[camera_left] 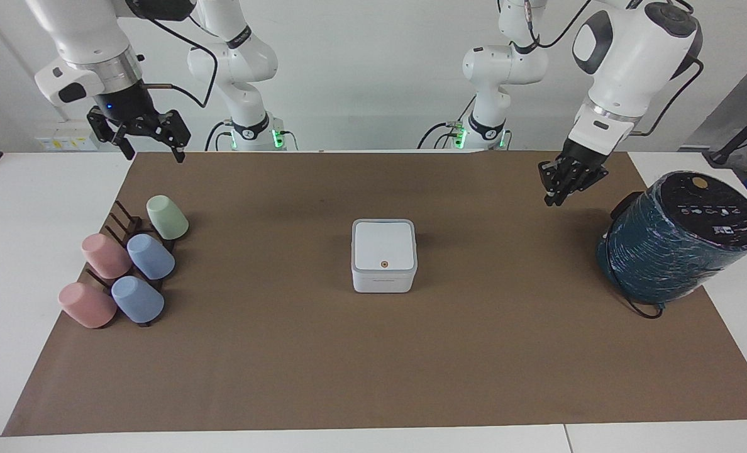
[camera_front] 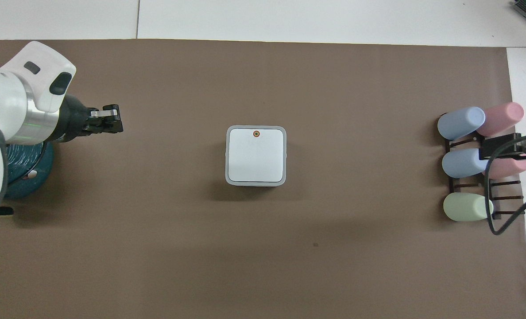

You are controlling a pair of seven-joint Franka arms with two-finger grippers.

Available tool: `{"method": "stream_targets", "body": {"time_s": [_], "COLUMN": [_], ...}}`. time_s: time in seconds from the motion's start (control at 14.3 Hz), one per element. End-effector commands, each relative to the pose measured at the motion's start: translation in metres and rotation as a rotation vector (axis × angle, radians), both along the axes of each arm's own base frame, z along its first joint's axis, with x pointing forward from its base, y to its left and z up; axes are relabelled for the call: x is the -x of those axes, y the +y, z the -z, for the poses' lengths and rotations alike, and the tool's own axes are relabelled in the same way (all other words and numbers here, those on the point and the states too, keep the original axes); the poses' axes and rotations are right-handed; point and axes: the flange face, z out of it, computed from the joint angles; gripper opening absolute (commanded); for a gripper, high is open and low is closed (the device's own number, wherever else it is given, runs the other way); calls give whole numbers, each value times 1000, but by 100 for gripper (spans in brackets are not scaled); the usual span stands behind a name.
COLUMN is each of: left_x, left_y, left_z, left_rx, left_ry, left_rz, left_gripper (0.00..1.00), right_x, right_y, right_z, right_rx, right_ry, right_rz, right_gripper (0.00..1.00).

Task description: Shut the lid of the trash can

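The white square trash can [camera_left: 383, 282] stands in the middle of the brown mat. Its lid [camera_left: 383, 246] lies flat on it, orange dot up, and shows the same in the overhead view [camera_front: 256, 155]. My left gripper [camera_left: 554, 194] is shut and empty, raised over the mat between the trash can and the teal cylinder, well apart from the can; it also shows in the overhead view [camera_front: 112, 120]. My right gripper [camera_left: 152, 153] is open and empty, raised over the mat's edge near the cup rack, and waits.
A large dark teal cylinder [camera_left: 675, 239] with a black top lies tilted at the left arm's end of the mat. A dark rack with several pastel cups [camera_left: 128, 264] sits at the right arm's end. The brown mat [camera_left: 373, 365] covers most of the table.
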Motion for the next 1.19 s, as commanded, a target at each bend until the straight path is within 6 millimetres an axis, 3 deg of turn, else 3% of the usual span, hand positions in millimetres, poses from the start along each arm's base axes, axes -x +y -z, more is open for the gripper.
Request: {"method": "stream_targets", "body": {"time_s": [0.0, 0.28, 0.35, 1.12], "left_x": [12, 18, 19, 27], "left_y": [29, 41, 42, 45], "left_z": [-6, -9, -11, -28], "left_rx": [-35, -39, -49, -94], "left_ry": [26, 44, 43, 29], "left_rz": [71, 72, 74, 107], "left_gripper": [39, 96, 100, 100], "right_x": [6, 6, 6, 6], "right_y": [0, 0, 0, 0], "right_z": [-2, -2, -2, -2], "right_rx": [9, 9, 9, 9], "right_ry": [-1, -1, -1, -1], "right_rz": [-10, -10, -10, -10], "right_gripper": [100, 100, 100, 100]}}
